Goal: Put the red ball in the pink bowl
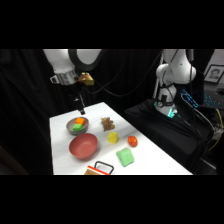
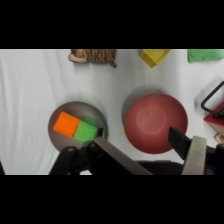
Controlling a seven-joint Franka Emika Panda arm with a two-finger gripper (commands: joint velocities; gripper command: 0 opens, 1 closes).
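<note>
Above the grey bowl (image 1: 77, 125), at the table's far-left corner, I see the gripper (image 1: 81, 109) hanging with nothing in it.

From the side view, I read the pink bowl (image 1: 83, 146) sitting just in front of the grey bowl, while the red ball (image 1: 132, 141) lies well apart to the right, between the yellow block (image 1: 113, 137) and the table (image 1: 150, 160) edge, behind the green item (image 1: 125, 157). From the wrist view, I see the fingers (image 2: 186, 145) spread wide and released, the pink bowl (image 2: 155, 121) between them, the grey bowl (image 2: 75, 125) holding an orange piece (image 2: 65, 124) and a green piece (image 2: 86, 132). I find no ball in this view.
</note>
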